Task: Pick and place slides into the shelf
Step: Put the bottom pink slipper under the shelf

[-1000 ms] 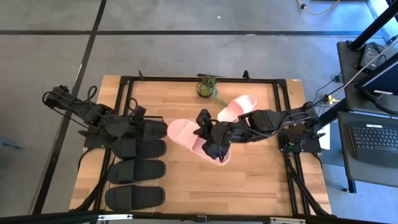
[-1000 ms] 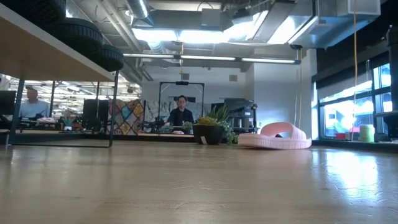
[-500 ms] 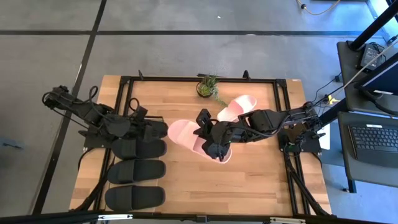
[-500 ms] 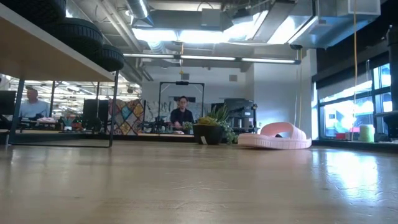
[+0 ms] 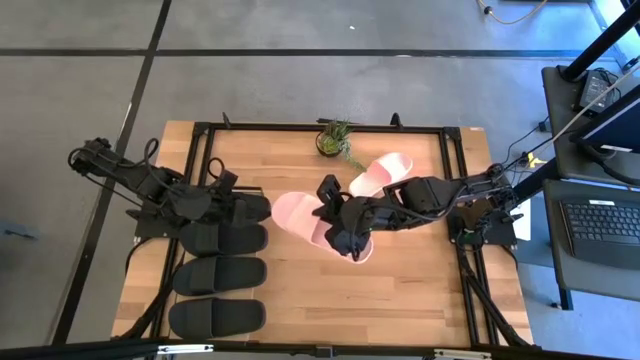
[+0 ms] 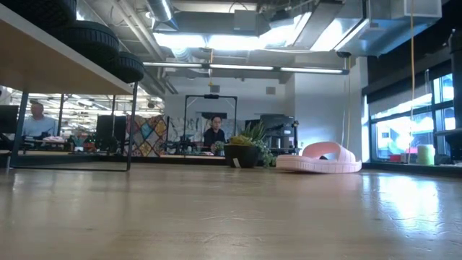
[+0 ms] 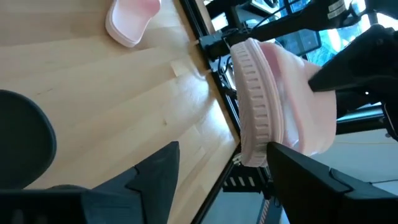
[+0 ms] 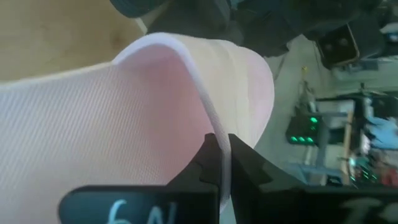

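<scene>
Right pincer [image 5: 347, 240] is clenched on the edge of a pale pink slide [image 5: 300, 215], held off the counter [image 5: 400, 290] mid-table. Second pink slide [image 5: 381, 174] lies flat just behind the right pincer, near a small potted plant [image 5: 334, 137]. Left pincer [image 5: 243, 208] is released, fingers [image 7: 155, 171] spread, at the edge of the pink slide held by the right pincer.
</scene>
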{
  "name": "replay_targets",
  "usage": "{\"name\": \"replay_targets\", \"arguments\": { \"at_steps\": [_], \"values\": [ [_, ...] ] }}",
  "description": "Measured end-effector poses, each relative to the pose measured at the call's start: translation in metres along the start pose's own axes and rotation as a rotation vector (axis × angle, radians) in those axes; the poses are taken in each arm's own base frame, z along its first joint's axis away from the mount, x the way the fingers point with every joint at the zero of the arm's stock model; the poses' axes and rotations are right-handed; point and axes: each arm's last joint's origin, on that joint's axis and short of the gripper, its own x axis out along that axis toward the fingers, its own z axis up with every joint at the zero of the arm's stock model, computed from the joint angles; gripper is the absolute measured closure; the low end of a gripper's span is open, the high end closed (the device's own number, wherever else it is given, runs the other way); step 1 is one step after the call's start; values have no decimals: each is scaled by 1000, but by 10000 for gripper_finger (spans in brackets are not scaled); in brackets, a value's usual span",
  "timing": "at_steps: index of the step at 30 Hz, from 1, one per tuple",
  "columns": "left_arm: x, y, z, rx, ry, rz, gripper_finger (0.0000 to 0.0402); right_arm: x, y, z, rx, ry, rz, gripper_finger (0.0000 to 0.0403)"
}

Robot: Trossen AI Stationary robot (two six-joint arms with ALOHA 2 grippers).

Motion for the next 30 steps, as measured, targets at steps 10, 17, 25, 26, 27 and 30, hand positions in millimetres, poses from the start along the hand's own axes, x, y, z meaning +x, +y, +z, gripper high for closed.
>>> {"name": "replay_targets", "arguments": {
  "at_steps": [10,17,25,26,27,30],
  "values": [
    [0,-1,-1,-2,41,-12,168,0,-2,-2,2,90,-84,391],
    [0,-4,-1,8,49,-41,168,0,-5,0,11,69,-107,391],
    [0,-8,2,15,15,-79,168,-1,-7,3,22,45,-128,391],
    [1,-8,3,13,10,-77,168,-1,-6,4,21,44,-128,391],
    [1,-7,3,12,6,-75,168,-1,-6,4,21,41,-128,391],
    [2,-7,6,6,-6,-69,168,-3,-4,7,17,30,-126,391]
  ]
}}
